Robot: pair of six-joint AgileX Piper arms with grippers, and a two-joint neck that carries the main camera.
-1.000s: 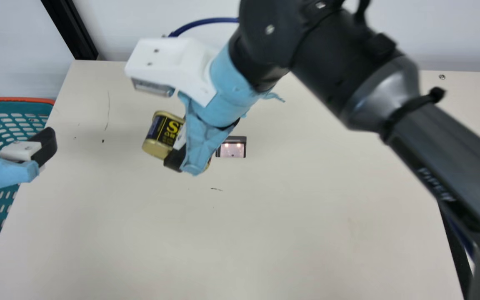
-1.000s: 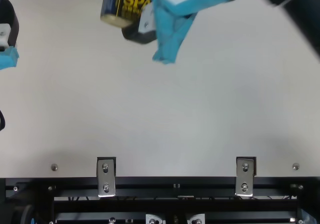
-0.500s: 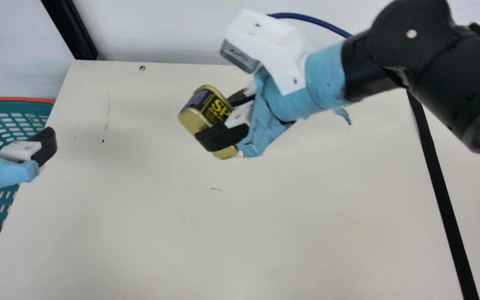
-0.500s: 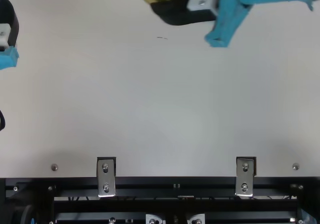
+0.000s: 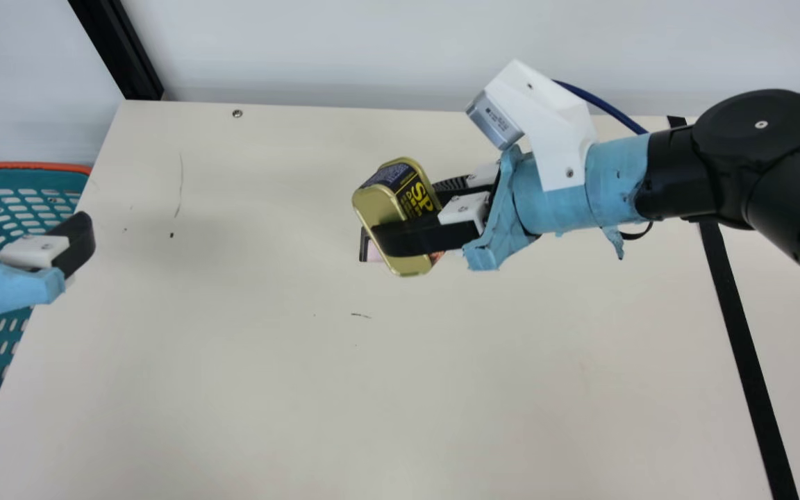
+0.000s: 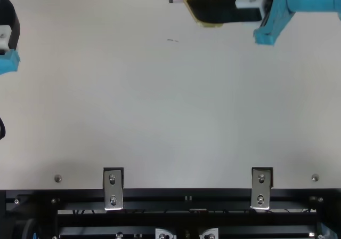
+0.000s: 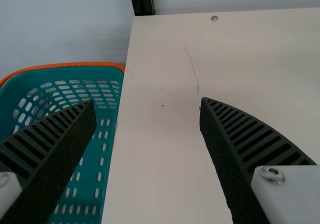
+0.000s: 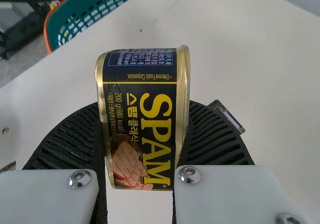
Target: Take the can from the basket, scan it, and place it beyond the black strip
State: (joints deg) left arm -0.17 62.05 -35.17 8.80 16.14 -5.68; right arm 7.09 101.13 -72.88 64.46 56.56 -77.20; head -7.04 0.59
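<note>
One cream table [image 5: 289, 389], the basket [image 5: 28, 166] beside it; left gripper [image 5: 32, 225] gaping above the basket's rim, and right gripper [image 5: 407, 217] clamping the can [image 5: 376, 203], tilted, well to the right of the basket!

The can [image 5: 382, 206] is gold with a navy label and yellow lettering.

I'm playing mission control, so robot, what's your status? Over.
Right gripper shut on the can. Left gripper open near the basket. Main view: can partly hides the scanner, right arm crosses above black strip.
</note>
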